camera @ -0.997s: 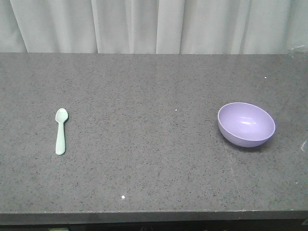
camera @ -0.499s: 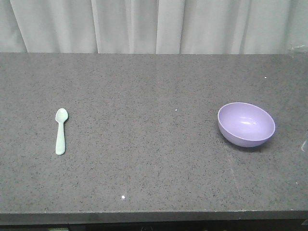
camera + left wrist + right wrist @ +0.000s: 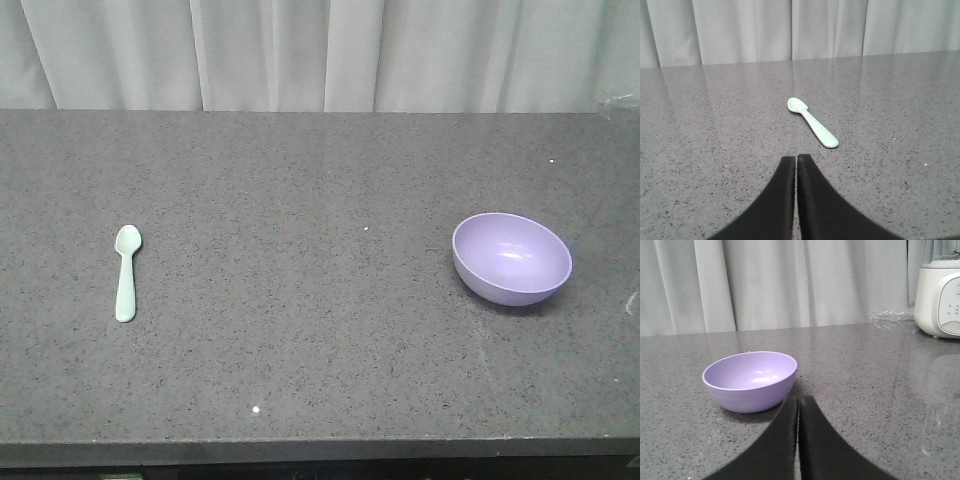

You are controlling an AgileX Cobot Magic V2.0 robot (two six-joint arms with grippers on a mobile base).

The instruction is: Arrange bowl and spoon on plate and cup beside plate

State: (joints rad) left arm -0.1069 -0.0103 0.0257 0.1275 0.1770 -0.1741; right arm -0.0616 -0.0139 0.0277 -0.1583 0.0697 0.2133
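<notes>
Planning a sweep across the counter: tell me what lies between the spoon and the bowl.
Nothing. In the front view, only bare speckled countertop runs between the spoon and the bowl.

- You have no visible change on the table (image 3: 300, 340) over the last second.
- Neither the spoon (image 3: 126, 272) at 9 o'clock nor the bowl (image 3: 511, 258) at 3 o'clock has shifted.
</notes>
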